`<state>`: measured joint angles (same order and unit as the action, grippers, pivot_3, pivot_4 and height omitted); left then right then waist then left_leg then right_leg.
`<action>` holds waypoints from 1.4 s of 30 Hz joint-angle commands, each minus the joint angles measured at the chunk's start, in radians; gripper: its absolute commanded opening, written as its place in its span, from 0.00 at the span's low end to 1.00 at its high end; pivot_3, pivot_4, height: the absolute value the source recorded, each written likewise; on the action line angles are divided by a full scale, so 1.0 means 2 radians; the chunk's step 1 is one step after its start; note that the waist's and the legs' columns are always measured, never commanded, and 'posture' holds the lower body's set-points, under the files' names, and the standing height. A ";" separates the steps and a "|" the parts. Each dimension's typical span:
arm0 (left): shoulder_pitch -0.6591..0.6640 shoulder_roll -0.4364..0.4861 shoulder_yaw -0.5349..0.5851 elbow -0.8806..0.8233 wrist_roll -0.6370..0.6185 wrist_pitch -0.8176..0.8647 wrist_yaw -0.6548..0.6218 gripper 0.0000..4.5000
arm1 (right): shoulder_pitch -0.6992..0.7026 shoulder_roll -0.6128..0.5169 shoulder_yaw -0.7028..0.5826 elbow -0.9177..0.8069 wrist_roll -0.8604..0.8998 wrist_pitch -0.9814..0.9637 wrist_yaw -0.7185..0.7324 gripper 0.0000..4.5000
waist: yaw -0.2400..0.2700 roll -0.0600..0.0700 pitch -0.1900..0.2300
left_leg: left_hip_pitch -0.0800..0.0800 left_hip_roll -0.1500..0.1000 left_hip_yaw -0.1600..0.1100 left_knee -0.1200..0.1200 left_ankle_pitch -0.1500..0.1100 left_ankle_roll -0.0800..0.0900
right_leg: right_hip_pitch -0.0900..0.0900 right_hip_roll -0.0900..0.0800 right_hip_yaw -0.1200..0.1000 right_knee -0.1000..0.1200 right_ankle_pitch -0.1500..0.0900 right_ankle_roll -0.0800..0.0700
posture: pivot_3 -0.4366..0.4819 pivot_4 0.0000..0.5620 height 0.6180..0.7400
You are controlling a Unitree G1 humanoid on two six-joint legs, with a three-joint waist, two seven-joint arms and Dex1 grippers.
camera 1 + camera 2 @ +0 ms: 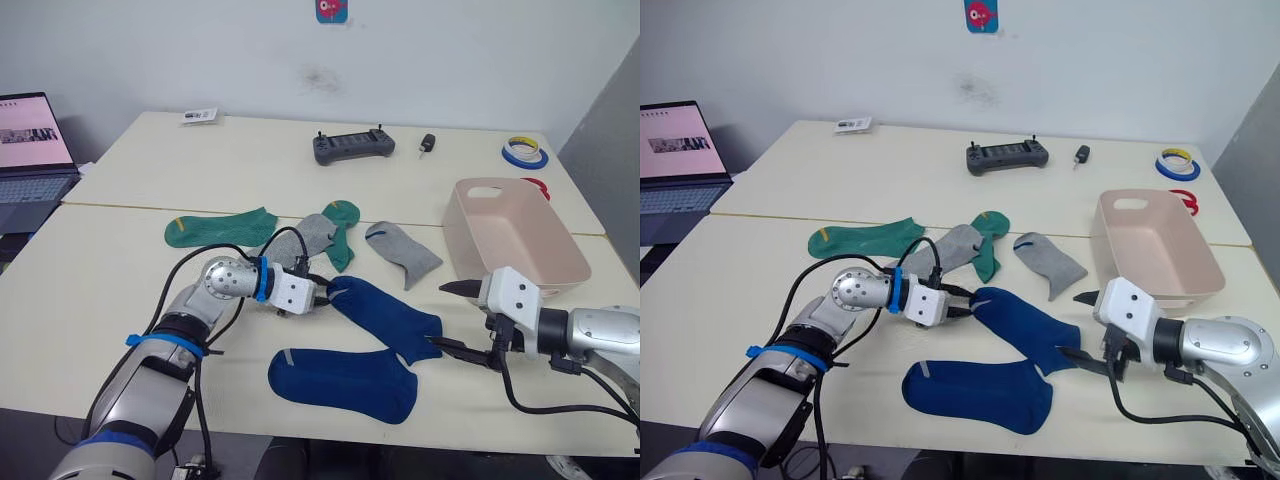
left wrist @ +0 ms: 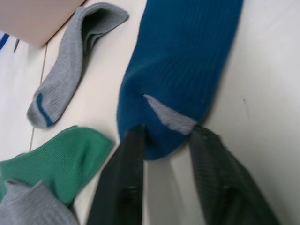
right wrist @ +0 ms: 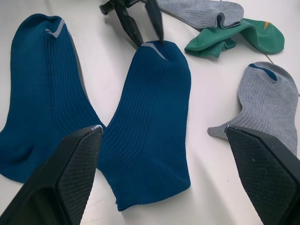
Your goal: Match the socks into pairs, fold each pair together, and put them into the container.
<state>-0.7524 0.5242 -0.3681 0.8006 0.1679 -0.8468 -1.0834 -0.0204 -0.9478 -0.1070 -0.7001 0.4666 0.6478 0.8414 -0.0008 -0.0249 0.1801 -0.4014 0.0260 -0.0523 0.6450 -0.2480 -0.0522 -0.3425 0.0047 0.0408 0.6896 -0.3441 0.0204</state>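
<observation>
Two blue socks (image 1: 365, 345) lie flat up front — green and grey ones behind, pink container (image 1: 515, 240) right

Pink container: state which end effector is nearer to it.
Right. The right end effector, open, sits just in front of the pink container by its near-left corner. The left end effector is farther left, straddling the toe end of a blue sock.

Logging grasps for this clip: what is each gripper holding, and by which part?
Left gripper straddles the upper blue sock's end, not visibly clamped; right gripper open, holding nothing.
</observation>
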 commanded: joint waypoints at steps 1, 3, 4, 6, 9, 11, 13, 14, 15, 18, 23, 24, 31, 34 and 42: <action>-0.001 0.011 -0.001 -0.004 -0.012 -0.015 -0.018 0.01 | 0.000 0.003 -0.021 -0.015 0.010 -0.003 -0.002 1.00 | -0.001 0.000 0.000 | 0.000 0.000 0.000 0.000 0.000 0.000 | 0.000 0.000 0.000 0.000 0.000 0.000 | 0.48 0.27 1.00; 0.006 0.020 0.004 -0.017 -0.024 -0.011 -0.031 0.01 | -0.001 0.005 -0.018 -0.015 0.006 -0.011 -0.003 1.00 | -0.001 0.000 0.000 | 0.000 0.000 0.000 0.000 0.000 0.000 | 0.000 0.000 0.000 0.000 0.000 0.000 | 0.48 0.27 1.00; 0.010 0.025 0.007 -0.025 -0.030 -0.006 -0.036 0.01 | -0.002 0.006 -0.016 -0.015 0.004 -0.014 -0.004 1.00 | -0.002 0.000 0.000 | 0.000 0.000 0.000 0.000 0.000 0.000 | 0.000 0.001 0.000 0.000 0.000 0.000 | 0.48 0.27 1.00; 0.021 0.035 0.015 -0.045 -0.045 0.019 -0.044 0.01 | -0.004 0.007 -0.006 -0.016 -0.005 -0.023 -0.004 1.00 | -0.003 0.000 0.000 | 0.000 0.001 0.000 0.000 0.000 0.000 | 0.000 0.001 0.000 0.000 0.000 0.000 | 0.48 0.27 1.00; 0.064 0.057 0.047 -0.105 -0.072 0.109 -0.027 0.01 | -0.015 0.012 0.033 -0.014 -0.027 -0.026 -0.012 1.00 | -0.006 0.000 0.000 | 0.000 0.001 0.000 0.000 0.000 0.000 | -0.001 0.001 0.000 0.001 0.000 0.000 | 0.48 0.27 1.00; 0.090 0.066 0.064 -0.144 -0.083 0.161 -0.017 0.01 | -0.023 0.016 0.055 -0.012 -0.038 -0.025 -0.017 1.00 | -0.012 0.000 0.000 | 0.000 0.002 -0.001 0.000 0.000 0.000 | -0.001 0.001 0.000 0.001 0.000 0.000 | 0.48 0.27 1.00; 0.119 0.074 0.078 -0.191 -0.092 0.214 -0.005 0.01 | -0.034 0.023 0.076 -0.009 -0.050 -0.024 -0.021 1.00 | -0.014 0.000 0.000 | 0.000 0.002 -0.002 0.000 0.000 0.000 | -0.001 0.001 0.000 0.001 0.000 0.000 | 0.48 0.27 1.00; 0.132 0.077 0.085 -0.215 -0.097 0.244 0.001 0.01 | -0.040 0.026 0.087 -0.008 -0.055 -0.025 -0.021 1.00 | -0.014 0.000 0.000 | 0.000 0.002 -0.002 0.000 0.000 0.000 | -0.001 0.001 0.000 0.001 0.000 0.000 | 0.48 0.27 1.00; 0.147 0.078 0.093 -0.246 -0.106 0.283 0.007 0.01 | -0.050 0.032 0.105 -0.005 -0.065 -0.025 -0.024 1.00 | -0.014 0.000 0.000 | 0.000 0.002 -0.002 0.000 0.000 0.000 | -0.001 0.001 0.000 0.002 0.000 0.000 | 0.48 0.27 1.00; 0.171 0.078 0.105 -0.312 -0.122 0.362 0.017 0.01 | -0.070 0.049 0.139 0.004 -0.087 -0.023 -0.032 1.00 | -0.014 0.000 0.000 | 0.000 0.002 -0.003 0.000 0.000 0.000 | -0.001 0.001 0.001 0.002 0.000 0.000 | 0.48 0.27 1.00; 0.157 0.062 0.117 -0.395 -0.161 0.498 0.034 0.01 | -0.092 0.076 0.174 0.025 -0.120 -0.018 -0.048 1.00 | -0.011 0.000 0.000 | 0.000 0.001 -0.003 0.000 0.000 0.000 | -0.001 0.001 0.001 0.002 0.000 0.000 | 0.48 0.27 1.00; 0.151 0.059 0.121 -0.403 -0.167 0.520 0.039 0.01 | -0.093 0.079 0.176 0.025 -0.122 -0.016 -0.049 1.00 | -0.011 0.000 0.000 | 0.000 0.001 -0.003 0.000 0.000 0.000 | -0.001 0.000 0.001 0.001 0.000 0.000 | 0.48 0.27 1.00; 0.120 0.045 0.125 -0.436 -0.200 0.612 0.049 0.01 | -0.088 0.115 0.212 0.024 -0.154 0.004 -0.080 1.00 | -0.013 0.000 0.000 | 0.000 0.001 -0.003 0.000 0.000 0.000 | -0.001 0.001 0.001 0.002 0.000 0.000 | 0.48 0.27 1.00; 0.117 0.043 0.123 -0.439 -0.201 0.625 0.051 0.01 | -0.086 0.129 0.225 0.023 -0.169 0.013 -0.092 1.00 | -0.014 0.000 0.000 | 0.000 0.001 -0.002 0.000 0.000 0.000 | -0.003 0.001 0.001 0.003 0.000 0.000 | 0.48 0.27 1.00; 0.112 0.043 0.120 -0.433 -0.197 0.632 0.051 0.01 | -0.080 0.141 0.251 0.029 -0.221 0.005 -0.117 1.00 | -0.013 0.000 0.000 | 0.000 0.001 -0.002 0.000 0.000 0.000 | -0.003 0.001 0.002 0.003 0.000 0.000 | 0.48 0.27 1.00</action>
<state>-0.5100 0.6084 -0.1392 -0.0428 -0.2208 0.4233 -0.9891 -0.1808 -0.6675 0.3976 -0.6200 0.0489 0.6817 0.6221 -0.0277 -0.0245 0.1804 -0.4020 0.0284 -0.0562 0.6447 -0.2478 -0.0526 -0.3490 0.0064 0.0444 0.6960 -0.3443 0.0201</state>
